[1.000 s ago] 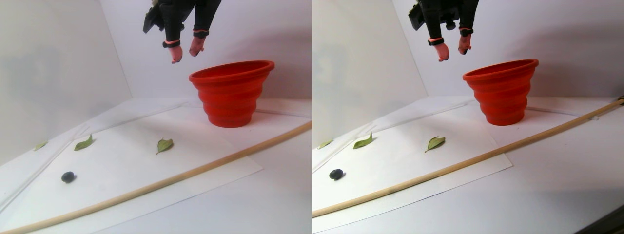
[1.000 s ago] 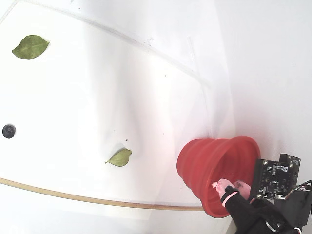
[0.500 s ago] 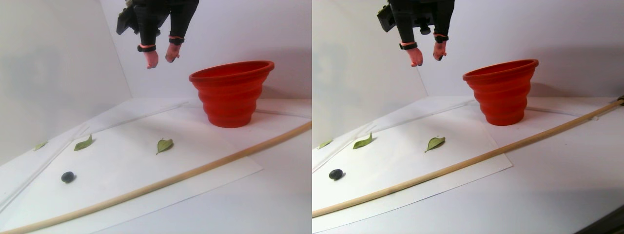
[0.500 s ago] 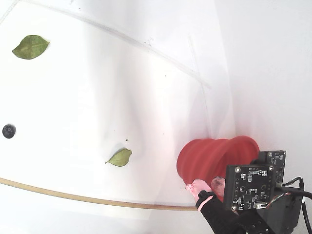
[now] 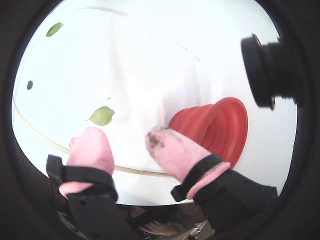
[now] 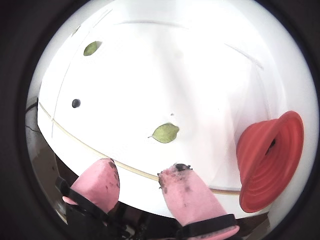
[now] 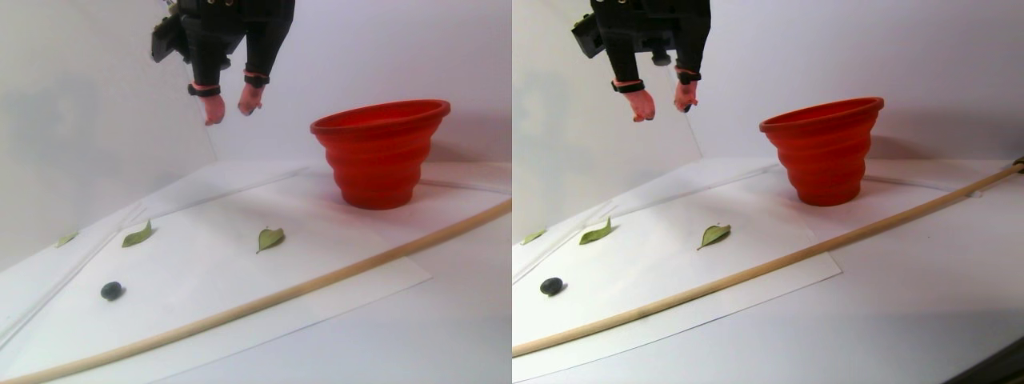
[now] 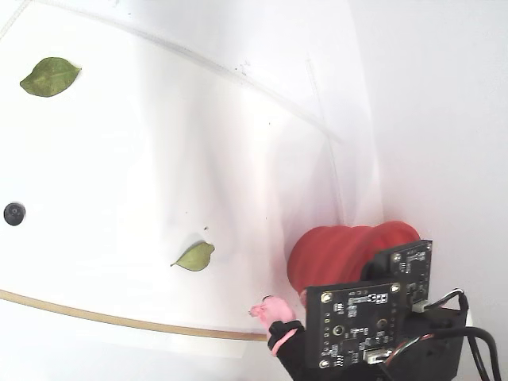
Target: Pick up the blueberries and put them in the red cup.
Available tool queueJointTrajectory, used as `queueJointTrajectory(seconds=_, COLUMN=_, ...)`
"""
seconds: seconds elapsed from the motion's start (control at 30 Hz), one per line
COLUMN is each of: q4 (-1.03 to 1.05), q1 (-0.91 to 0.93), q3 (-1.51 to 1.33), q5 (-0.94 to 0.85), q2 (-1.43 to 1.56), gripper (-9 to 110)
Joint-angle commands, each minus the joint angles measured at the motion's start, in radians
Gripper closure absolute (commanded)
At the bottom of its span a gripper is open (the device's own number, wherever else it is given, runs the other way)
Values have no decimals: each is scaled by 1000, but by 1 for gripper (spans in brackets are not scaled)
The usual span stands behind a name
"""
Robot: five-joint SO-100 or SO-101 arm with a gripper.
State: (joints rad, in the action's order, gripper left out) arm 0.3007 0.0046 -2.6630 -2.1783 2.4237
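Nothing here can be read. The two black circuit boards (image 8: pixel 355 324) riding just above the gripper (image 8: pixel 266 309) in the fixed view carry tiny white markings, but they are too small to make out. The red cup (image 7: pixel 379 152) beside the gripper is plain, with no label or brand showing.

Lighting bright and diffuse throughout. White sheet (image 6: pixel 150 75) overexposed in both wrist views; surface detail washed out. Both wrist views show strong fisheye: round image, black vignette, wooden rod (image 6: pixel 90 147) bowed into a curve. Pink fingertips (image 5: pixel 172 150) close to lens, soft-focused. Stereo pair view sharper, colours even; red cup (image 7: pixel 380 152) casts a faint soft shadow on the wall to its right. Fixed view glary, pale, slightly soft; leaf (image 8: pixel 194 256) throws almost no shadow.
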Motion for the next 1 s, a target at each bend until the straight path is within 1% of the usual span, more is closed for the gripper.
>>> queueJointTrajectory(seconds=0.0, q4=-41, q1=-52, q3=-2, q5=18, q2=40, gripper=86)
queueJointTrajectory(seconds=0.97, q4=-442, q1=-281, q3=-29, q5=58, q2=-373, gripper=84)
